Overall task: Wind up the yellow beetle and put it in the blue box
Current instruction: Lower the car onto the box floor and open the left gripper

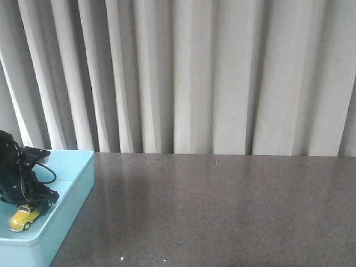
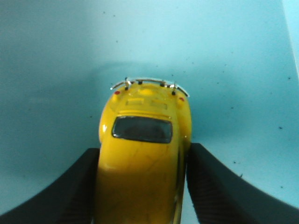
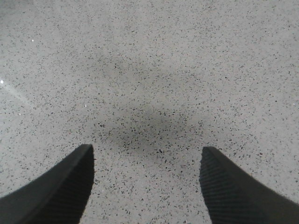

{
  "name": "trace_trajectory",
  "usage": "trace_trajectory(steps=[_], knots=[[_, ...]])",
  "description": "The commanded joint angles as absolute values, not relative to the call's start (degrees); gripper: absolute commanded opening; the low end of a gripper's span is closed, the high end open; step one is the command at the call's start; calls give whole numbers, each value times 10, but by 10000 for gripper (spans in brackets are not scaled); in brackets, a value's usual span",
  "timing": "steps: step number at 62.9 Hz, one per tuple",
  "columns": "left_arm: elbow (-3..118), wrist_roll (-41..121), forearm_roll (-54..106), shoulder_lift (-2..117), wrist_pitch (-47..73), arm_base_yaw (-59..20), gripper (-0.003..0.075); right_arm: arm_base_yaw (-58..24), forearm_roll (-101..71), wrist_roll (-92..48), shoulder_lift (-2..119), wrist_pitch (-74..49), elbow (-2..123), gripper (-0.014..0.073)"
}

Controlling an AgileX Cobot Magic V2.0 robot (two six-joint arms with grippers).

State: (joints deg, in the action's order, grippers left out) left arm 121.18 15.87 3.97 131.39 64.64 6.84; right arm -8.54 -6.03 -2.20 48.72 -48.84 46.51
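Note:
The yellow beetle [image 1: 23, 218] is inside the blue box [image 1: 72, 186] at the front left, close to the box floor. My left gripper [image 1: 41, 204] reaches down into the box. In the left wrist view the beetle [image 2: 142, 140] sits between my two black fingers [image 2: 79, 186], rear window and chrome bumper pointing away, with the box's turquoise floor [image 2: 224, 60] behind it. The jaws are closed against the car's sides. My right gripper [image 3: 145, 151] is open and empty above the speckled grey table [image 3: 149, 70]; it does not show in the front view.
The dark speckled table [image 1: 222, 206] stretches right of the box. Pale pleated curtains [image 1: 194, 72] hang behind its far edge. The box's right wall [image 1: 83, 194] stands beside my left gripper.

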Motion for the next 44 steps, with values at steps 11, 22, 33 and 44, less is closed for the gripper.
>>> trace_trajectory(steps=[11, 22, 33, 44], knots=[[1229, 151, 53, 1260, 629, 69, 503, -84, -61, -24, 482, -459, 480, 471], [1229, 151, 55, 1228, 644, 69, 505, -84, -61, -24, 482, -459, 480, 471], [1229, 151, 75, 1188, 666, 69, 505, -84, -61, -24, 482, -459, 480, 471], [1229, 138, 84, 1157, 692, 69, 505, -84, -61, -24, 482, -459, 480, 471]])
